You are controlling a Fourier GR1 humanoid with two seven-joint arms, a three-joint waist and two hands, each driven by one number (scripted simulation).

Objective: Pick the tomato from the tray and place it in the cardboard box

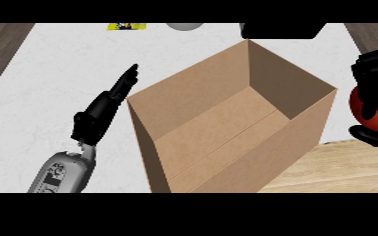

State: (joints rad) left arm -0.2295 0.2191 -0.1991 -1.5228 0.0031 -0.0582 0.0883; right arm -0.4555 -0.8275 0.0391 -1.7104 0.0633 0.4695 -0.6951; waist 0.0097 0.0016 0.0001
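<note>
An open cardboard box (236,125) fills the middle of the head view, and the part of its inside that shows is bare. At the right edge my right hand (365,70) is curled round a red tomato (360,105), with black fingers above and below it; the tomato sits just outside the box's right wall. My left hand (103,107) is at the left of the box, fingers straight and pointing up toward the far side, holding nothing. A wooden tray (332,167) shows at the lower right, partly hidden by the box.
On the white counter (66,65), a yellow packet (127,26) and a grey round object (184,26) lie at the far edge. A black object (284,30) sits behind the box. Dark wood strips border the counter at both sides.
</note>
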